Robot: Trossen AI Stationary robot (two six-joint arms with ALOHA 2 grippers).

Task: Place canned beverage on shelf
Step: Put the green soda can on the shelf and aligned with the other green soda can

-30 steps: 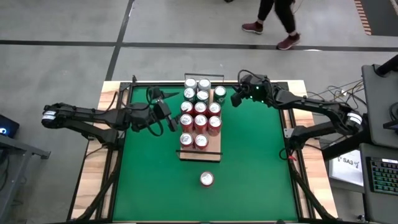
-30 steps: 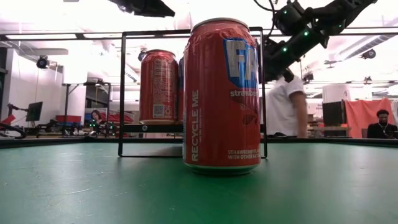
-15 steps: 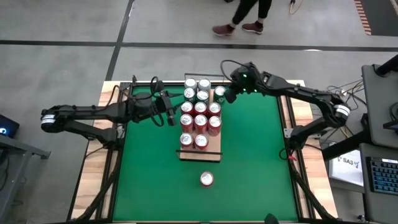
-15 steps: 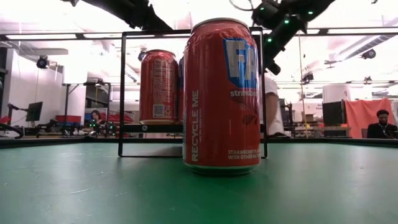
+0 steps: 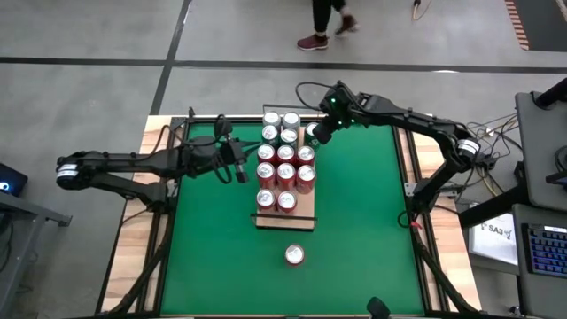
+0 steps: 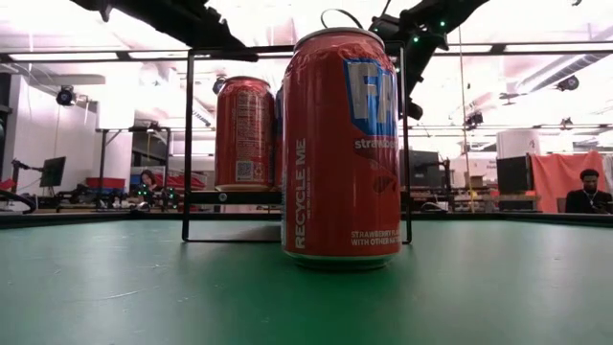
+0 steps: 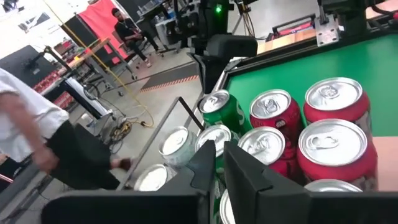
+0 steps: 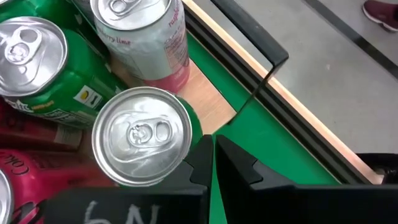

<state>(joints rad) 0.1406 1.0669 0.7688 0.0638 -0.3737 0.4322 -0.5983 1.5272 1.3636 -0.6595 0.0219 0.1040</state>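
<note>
We see the shelf, a pale wood-grain board with thin black rails at its short ends, lying lengthwise near the middle of the green mat; it carries rows of upright cans, mostly red, with paler and green ones toward its far end; one more red can stands alone on the mat just off the near end of the board, and in the low view it fills the foreground in front of the black rail; the left gripper hangs just beside the left flank of the can rows, about halfway along the shelf, its fingers pressed together on nothing; the right gripper sits over the far right corner of the shelf, close above a green can there; its fingers are likewise clenched tight and empty, lying beside that can's rim rather than around it; beyond the table's far edge a person's feet cross the grey floor.
</note>
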